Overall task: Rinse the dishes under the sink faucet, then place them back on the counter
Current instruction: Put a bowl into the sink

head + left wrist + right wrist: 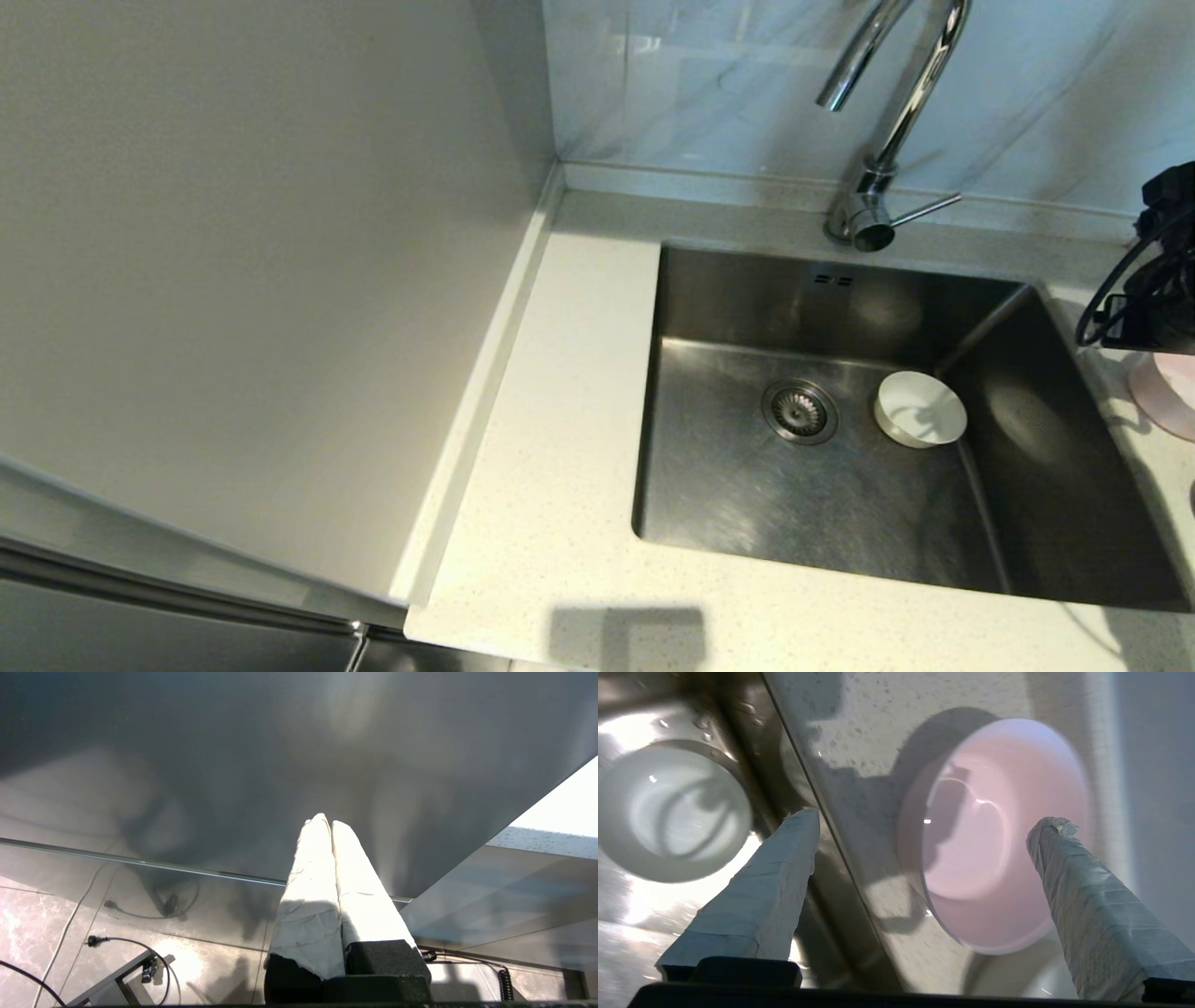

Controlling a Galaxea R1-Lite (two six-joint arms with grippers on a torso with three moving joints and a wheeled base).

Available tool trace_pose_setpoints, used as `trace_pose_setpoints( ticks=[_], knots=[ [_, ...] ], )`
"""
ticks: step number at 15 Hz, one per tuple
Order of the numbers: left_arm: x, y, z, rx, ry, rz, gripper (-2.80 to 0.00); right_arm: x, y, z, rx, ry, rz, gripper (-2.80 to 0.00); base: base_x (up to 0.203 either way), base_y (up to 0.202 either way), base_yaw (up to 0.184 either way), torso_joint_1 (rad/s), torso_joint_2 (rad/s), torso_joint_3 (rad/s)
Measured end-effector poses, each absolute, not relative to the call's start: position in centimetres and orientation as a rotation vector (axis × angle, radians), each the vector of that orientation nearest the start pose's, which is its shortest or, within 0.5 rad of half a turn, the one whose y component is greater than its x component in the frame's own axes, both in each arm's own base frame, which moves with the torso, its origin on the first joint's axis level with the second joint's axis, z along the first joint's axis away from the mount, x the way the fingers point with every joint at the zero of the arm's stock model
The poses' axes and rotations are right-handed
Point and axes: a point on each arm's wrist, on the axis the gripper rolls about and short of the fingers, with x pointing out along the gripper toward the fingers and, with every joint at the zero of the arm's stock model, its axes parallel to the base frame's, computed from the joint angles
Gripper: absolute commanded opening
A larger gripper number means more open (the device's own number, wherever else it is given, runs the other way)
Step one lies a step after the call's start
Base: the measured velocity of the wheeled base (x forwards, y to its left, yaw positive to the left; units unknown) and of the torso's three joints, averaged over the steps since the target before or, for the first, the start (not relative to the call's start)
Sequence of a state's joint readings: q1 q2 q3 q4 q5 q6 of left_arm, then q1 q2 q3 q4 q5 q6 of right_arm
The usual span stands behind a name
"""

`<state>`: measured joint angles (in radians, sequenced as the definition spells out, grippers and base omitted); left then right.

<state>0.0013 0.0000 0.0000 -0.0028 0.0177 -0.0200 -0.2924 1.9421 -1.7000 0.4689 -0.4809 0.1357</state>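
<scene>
A: Biggest first: what did the tabletop (560,448) and sink (747,504) show?

B: The sink held one white bowl (920,409) just beside the drain, and no water was visible at the faucet (887,112). The pink bowl (994,835) sat on the tabletop beside the sink's right edge.

A: And the hands?

B: The right hand (924,826) hovered released over the pink bowl, one finger above its far rim. The left hand (329,823) was clenched on nothing, parked off by the side panel.

A: Progress?

B: Partway, I'd judge; I couldn't tell which bowls were rinsed, and the white one remained in the sink.
</scene>
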Motion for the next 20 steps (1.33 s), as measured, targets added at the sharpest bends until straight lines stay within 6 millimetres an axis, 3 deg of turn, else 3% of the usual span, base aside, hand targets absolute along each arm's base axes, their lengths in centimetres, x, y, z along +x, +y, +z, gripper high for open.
trace_pose_setpoints(
  ticks=[5,13,14,20],
  knots=[
    [-2.3,0.0,7.6,-0.02,-0.003,0.019,-2.8,36.1,-14.1,23.8,0.25,0.642,-0.739,0.0,0.0,0.0,0.0,0.0,0.0,0.0],
    [-2.3,0.0,7.6,-0.02,-0.003,0.018,-2.8,35.8,-16.2,23.2,0.289,0.647,-0.768,0.0,0.0,0.0,0.0,0.0,0.0,0.0],
    [-2.3,0.0,7.6,-0.02,-0.003,0.019,-2.8,35.8,-16.3,23.1,0.289,0.649,-0.77,-2.8,0.0,0.0,0.0,0.0,0.0,0.0],
    [-2.3,0.0,7.6,-0.02,-0.003,0.019,-2.8,35.9,-16.3,22.8,0.295,0.659,-0.772,-2.8,0.0,0.0,0.0,0.0,0.0,0.0]
  ],
)
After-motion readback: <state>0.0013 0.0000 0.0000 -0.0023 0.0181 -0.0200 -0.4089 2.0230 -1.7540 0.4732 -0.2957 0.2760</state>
